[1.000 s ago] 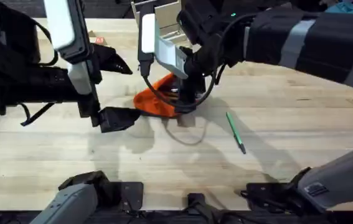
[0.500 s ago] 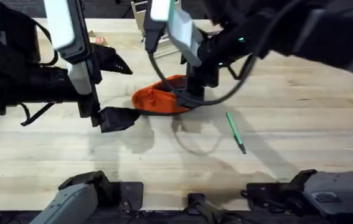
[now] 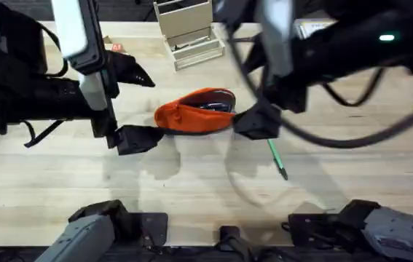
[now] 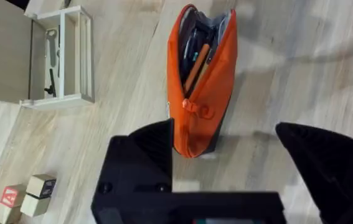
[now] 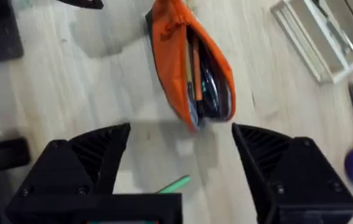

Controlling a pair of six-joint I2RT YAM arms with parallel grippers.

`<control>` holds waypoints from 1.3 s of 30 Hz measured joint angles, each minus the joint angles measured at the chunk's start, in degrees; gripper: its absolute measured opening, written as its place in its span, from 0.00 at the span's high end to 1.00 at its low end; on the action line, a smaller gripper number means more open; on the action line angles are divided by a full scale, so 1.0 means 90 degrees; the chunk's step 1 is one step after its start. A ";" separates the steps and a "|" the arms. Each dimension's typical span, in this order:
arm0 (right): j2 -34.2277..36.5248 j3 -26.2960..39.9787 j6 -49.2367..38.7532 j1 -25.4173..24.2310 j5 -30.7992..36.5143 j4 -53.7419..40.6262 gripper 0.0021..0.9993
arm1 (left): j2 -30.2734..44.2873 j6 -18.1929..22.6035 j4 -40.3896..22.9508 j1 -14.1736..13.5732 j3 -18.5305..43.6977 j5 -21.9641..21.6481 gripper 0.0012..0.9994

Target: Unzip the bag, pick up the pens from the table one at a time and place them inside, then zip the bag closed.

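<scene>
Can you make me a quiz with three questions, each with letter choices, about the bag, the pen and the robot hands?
1. Where is the green pen?
A. inside the bag
B. on the table
C. in a gripper

2. What colour is the bag?
A. orange
B. blue
C. yellow

3. How is the bag's zipper?
A. fully shut
B. open
C. torn off

Answers:
1 B: the pen lies flat on the wood, beside the right gripper, apart from the bag.
2 A: its fabric is bright orange in all views.
3 B: the left wrist view shows the bag gaping, with things visible inside.
</scene>
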 joint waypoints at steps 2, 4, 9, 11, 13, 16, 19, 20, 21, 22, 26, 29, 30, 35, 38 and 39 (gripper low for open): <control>-0.0272 0.0000 0.0351 -0.0106 0.0203 -0.0218 0.00 | 0.0000 0.0000 0.0001 0.0000 0.0000 0.0000 0.01; -0.0550 0.0000 0.0614 -0.0224 0.0434 -0.0466 0.00 | 0.0000 0.0000 -0.0001 0.0000 0.0000 0.0002 0.01; -0.1208 0.0000 0.0938 -0.0510 0.0757 -0.1039 0.00 | 0.0000 0.0000 0.0001 0.0000 0.0000 0.0002 0.01; -0.1444 0.0000 0.1045 -0.0625 0.0804 -0.1207 0.00 | 0.0000 0.0000 0.0001 0.0000 0.0000 0.0000 0.01; -0.1663 0.0000 0.1171 -0.0753 0.0826 -0.1309 0.00 | 0.0000 0.0000 0.0001 0.0000 0.0000 0.0002 0.01; -0.1940 0.0000 0.1339 -0.1001 0.0859 -0.1442 0.00 | 0.0000 0.0000 -0.0001 0.0000 0.0000 0.0000 0.01; -0.2150 0.0000 0.1463 -0.1306 0.0883 -0.1603 0.00 | 0.0000 0.0000 0.0001 0.0000 0.0000 0.0002 0.01; -0.2198 0.0000 0.1498 -0.1407 0.0887 -0.1656 0.00 | 0.0000 0.0000 0.0001 0.0000 0.0000 0.0000 0.01; -0.2249 0.0000 0.1547 -0.1528 0.0901 -0.1698 0.00 | 0.0000 0.0000 0.0001 0.0000 0.0000 0.0000 0.01; -0.2285 0.0000 0.1602 -0.1630 0.0904 -0.1711 0.00 | 0.0000 0.0000 0.0001 0.0000 0.0000 0.0002 0.01; -0.2459 -0.0140 0.1809 -0.2020 0.0907 -0.1701 0.00 | 0.0000 0.0000 0.0001 0.0000 0.0000 0.0001 0.01; -0.2578 -0.0407 0.1947 -0.2178 0.0907 -0.1704 0.00 | 0.0000 0.0000 0.0001 0.0000 0.0000 0.0000 0.01; -0.2598 -0.0504 0.2002 -0.2202 0.0907 -0.1704 0.00 | 0.0000 0.0000 0.0000 0.0000 0.0000 0.0000 0.01; -0.2610 -0.1132 0.2456 -0.2225 0.0905 -0.1444 0.00 | 0.0000 0.0000 0.0001 0.0000 0.0000 0.0000 0.01; -0.2608 -0.1545 0.2738 -0.2225 0.0907 -0.1255 0.00 | 0.0000 0.0000 0.0001 0.0000 0.0000 0.0000 0.01; -0.2608 -0.1679 0.2843 -0.2225 0.0905 -0.1170 0.00 | 0.0000 0.0000 0.0001 0.0000 0.0000 0.0001 0.01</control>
